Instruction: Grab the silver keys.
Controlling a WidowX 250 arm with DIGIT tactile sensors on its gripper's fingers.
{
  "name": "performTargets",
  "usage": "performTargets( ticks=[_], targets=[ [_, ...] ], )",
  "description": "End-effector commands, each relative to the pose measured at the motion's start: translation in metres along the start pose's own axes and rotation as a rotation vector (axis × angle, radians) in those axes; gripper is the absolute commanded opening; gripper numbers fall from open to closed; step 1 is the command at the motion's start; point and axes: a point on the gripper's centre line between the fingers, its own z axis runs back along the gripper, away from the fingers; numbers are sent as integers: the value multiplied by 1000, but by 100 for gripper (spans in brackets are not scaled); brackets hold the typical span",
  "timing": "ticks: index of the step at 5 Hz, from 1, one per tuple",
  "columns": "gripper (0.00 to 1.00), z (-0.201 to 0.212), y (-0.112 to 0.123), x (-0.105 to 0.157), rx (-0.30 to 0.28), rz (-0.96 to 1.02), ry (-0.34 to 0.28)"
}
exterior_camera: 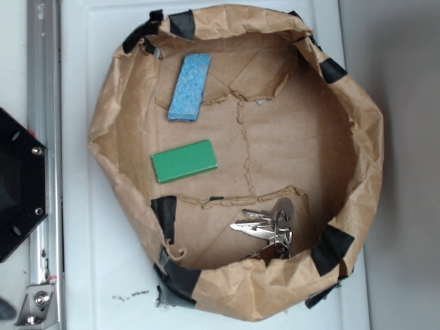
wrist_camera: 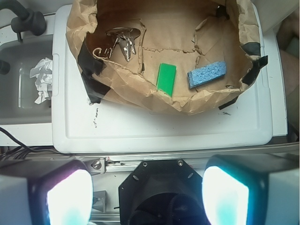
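The silver keys [exterior_camera: 269, 225] lie in a bunch on the floor of a brown paper bag [exterior_camera: 357, 137], near its lower right wall. In the wrist view the silver keys [wrist_camera: 123, 40] sit at the bag's upper left. My gripper [wrist_camera: 147, 197] hangs high above the robot's base, well short of the bag, with its two pale fingers [wrist_camera: 70, 199] spread wide and nothing between them. The gripper does not appear in the exterior view.
A green block [exterior_camera: 184, 161] and a blue sponge [exterior_camera: 190, 87] also lie in the bag, which rests on a white lid [wrist_camera: 154, 126]. The black robot base [exterior_camera: 17, 185] stands at the left. Crumpled white paper [wrist_camera: 42, 77] lies in a grey tray.
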Motion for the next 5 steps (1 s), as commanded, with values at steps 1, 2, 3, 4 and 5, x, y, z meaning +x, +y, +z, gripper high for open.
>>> performTargets(
  ticks=[1,2,3,4,5],
  targets=[
    [100,0,0,0,0,0,0],
    [100,1,-16,47,-22,39,-36],
    [100,-3,-29,92,-28,43,-93],
    [100,-14,-25,125,-37,78,-144],
    [100,-30,-9,131,-51,278,-176]
  ],
)
